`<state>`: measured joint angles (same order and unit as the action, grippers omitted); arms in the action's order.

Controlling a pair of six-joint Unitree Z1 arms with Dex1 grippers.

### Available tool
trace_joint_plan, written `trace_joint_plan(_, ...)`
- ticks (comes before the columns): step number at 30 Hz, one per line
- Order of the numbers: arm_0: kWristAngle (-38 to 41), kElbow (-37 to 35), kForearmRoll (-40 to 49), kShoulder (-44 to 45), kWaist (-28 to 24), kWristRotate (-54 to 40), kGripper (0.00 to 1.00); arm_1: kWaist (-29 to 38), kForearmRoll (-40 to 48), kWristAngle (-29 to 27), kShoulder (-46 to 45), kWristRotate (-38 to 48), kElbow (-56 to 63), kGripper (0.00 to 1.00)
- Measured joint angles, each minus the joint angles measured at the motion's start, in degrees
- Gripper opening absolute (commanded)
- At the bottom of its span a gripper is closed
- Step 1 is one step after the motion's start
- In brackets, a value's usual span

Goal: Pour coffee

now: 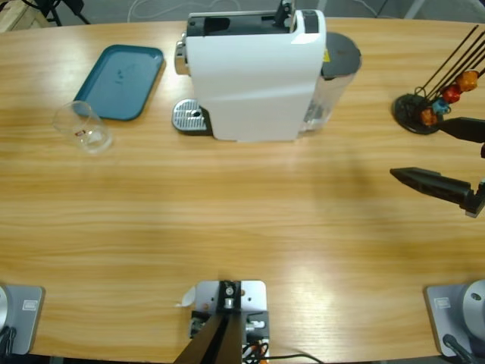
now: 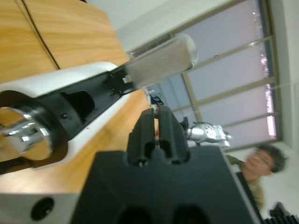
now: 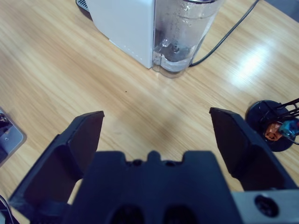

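the glass [image 1: 82, 127] is sitting on the wooden table [image 1: 227, 212] near its left end, just beside the lower corner of the dark teal tray [image 1: 121, 81]. it is a clear glass, and i cannot tell if any coffee is sitting in it. the white coffee machine [image 1: 254, 76] is standing well to the right of the glass, with its round metal drip plate [image 1: 189, 116] poking out on the glass's side and its clear water tank [image 3: 184, 32] sitting on the far side.

the right gripper [image 3: 156, 126] is hanging over bare table near the right edge, with its two black jaws spread wide apart and nothing between them. just beside it, a black capsule stand [image 1: 417, 114] is holding orange and red capsules [image 1: 455, 89] on thin rods.

the left gripper [image 2: 158, 133] is pointing up past the top of the coffee machine toward some windows, with its jaws pressed close together and gripping nothing. a person [image 2: 259, 163] is showing small in the background there.
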<state>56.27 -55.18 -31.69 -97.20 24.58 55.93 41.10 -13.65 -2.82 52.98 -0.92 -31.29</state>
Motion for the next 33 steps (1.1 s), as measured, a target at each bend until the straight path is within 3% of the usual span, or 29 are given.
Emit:
trace_joint_plan(2, -5.33, -0.41, 7.41, 3.4, 0.57, -5.76, 0.283, 0.0, 0.0, 0.0, 0.0, 0.0, 0.02, 0.982)
trace_joint_plan(3, -9.17, -0.89, 12.38, 5.89, 1.08, -9.45, 0.297, 0.0, 0.0, 0.0, 0.0, 0.0, 0.02, 0.982)
trace_joint_plan(4, -13.32, -1.62, 17.27, 8.47, 1.55, -12.97, 0.384, 0.0, 0.0, 0.0, 0.0, 0.0, 0.02, 0.983)
trace_joint_plan(5, -17.99, -2.58, 22.53, 11.09, 2.1, -16.62, 0.561, 0.0, 0.01, 0.0, 0.0, 0.0, 0.02, 0.996)
trace_joint_plan(7, -29.04, -5.42, 35.05, 15.93, 3.72, -25.04, 0.703, 0.0, 0.04, -0.07, 0.0, 0.09, 0.05, 1.0)
trace_joint_plan(9, -40.87, -7.62, 45.13, 19.49, 6.78, -32.43, 0.719, -0.01, 0.07, -0.86, 0.0, 0.79, 0.09, 1.0)
trace_joint_plan(12, -56.06, -8.19, 53.2, 23.52, 11.85, -40.61, 0.784, -0.09, -0.26, -4.57, 0.0, 3.31, -0.02, 0.996)
trace_joint_plan(15, -63.36, -7.12, 55.98, 27.24, 14.79, -44.98, 0.784, -2.38, -3.47, -7.33, 0.02, 6.33, -1.52, 0.843)
trace_joint_plan(18, -65.18, -4.72, 57.37, 31.77, 17.18, -48.12, 0.78, -7.01, -8.33, -8.23, 1.02, 9.28, -5.22, 0.72)
trace_joint_plan(24, -65.36, 0.51, 58.58, 39.1, 19.82, -50.7, 0.78, -17.74, -8.55, -8.31, 2.6, 18.38, -6.62, 0.72)
trace_joint_plan(33, -66.13, 4.8, 58.69, 39.7, 21.93, -51.22, 0.78, -26.0, -3.7, -8.29, 7.82, 19.38, -6.61, 0.72)
